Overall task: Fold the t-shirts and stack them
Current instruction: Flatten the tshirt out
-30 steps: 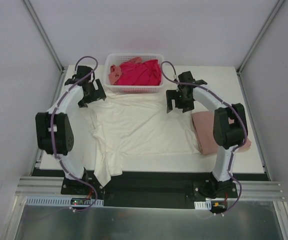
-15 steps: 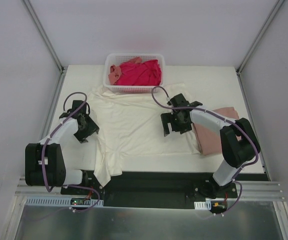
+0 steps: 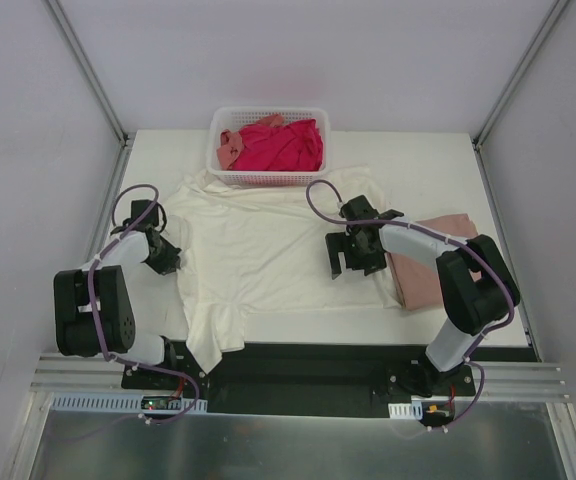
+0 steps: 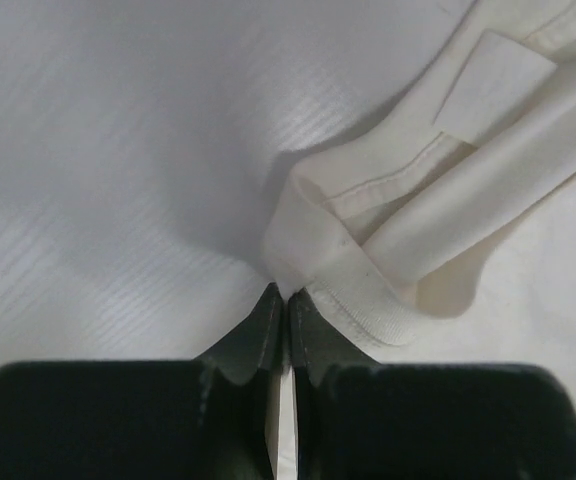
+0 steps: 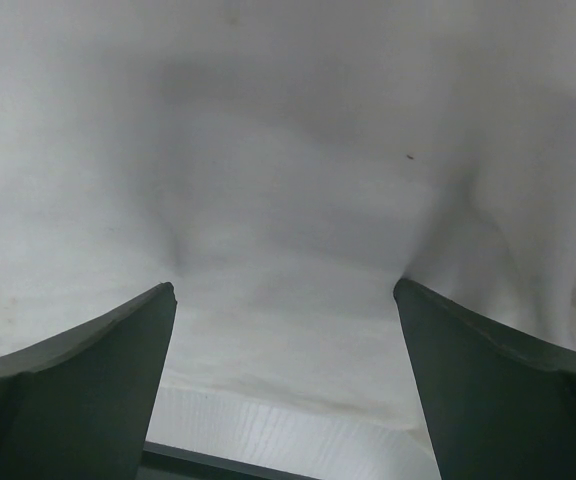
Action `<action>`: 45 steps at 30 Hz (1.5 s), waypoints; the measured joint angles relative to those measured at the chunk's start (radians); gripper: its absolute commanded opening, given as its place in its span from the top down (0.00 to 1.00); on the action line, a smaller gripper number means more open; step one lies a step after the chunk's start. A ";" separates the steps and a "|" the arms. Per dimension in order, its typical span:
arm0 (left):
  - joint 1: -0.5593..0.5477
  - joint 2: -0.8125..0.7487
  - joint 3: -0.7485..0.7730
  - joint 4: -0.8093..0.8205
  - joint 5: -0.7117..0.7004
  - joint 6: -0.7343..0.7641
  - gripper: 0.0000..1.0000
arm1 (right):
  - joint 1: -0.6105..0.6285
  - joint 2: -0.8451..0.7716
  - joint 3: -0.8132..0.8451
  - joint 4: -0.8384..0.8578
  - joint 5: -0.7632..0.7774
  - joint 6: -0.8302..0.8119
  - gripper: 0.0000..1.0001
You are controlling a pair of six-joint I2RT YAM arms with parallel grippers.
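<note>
A cream t-shirt (image 3: 263,245) lies spread on the table, one part hanging over the near edge. My left gripper (image 3: 167,258) sits at the shirt's left edge. In the left wrist view, that gripper (image 4: 286,293) is shut, pinching the shirt's edge by the collar. My right gripper (image 3: 348,262) stands open, low over the shirt's right side. In the right wrist view, the right gripper (image 5: 283,288) spans flat cream cloth (image 5: 288,180) with its fingertips (image 5: 163,300) pressing into it. A folded dusty pink t-shirt (image 3: 436,262) lies at the right. A magenta-red t-shirt (image 3: 286,145) and a salmon one (image 3: 229,148) fill the basket.
The white lattice basket (image 3: 268,179) stands at the back centre, touching the cream shirt's far edge. Bare white table (image 3: 418,175) shows right of it. Grey walls and metal posts close in both sides. The near table edge (image 3: 308,345) runs below the shirt.
Both arms drew back from beside the basket toward the near side. My left gripper dropped to the shirt's left edge and shut there. The right gripper stayed open and lowered onto the cloth.
</note>
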 measured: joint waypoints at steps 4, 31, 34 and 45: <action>0.074 -0.038 0.000 -0.009 -0.054 0.015 0.95 | 0.000 0.001 0.000 0.000 0.005 0.005 0.03; -0.086 0.021 0.121 -0.054 0.072 0.105 0.01 | 0.041 0.024 0.053 0.016 -0.054 -0.012 0.03; -0.078 0.136 0.134 -0.061 0.046 0.127 0.01 | 0.054 0.061 0.074 0.013 -0.052 -0.013 0.03; 0.048 0.410 0.468 -0.129 0.084 0.163 0.01 | 0.055 0.173 0.217 0.000 -0.109 -0.020 0.03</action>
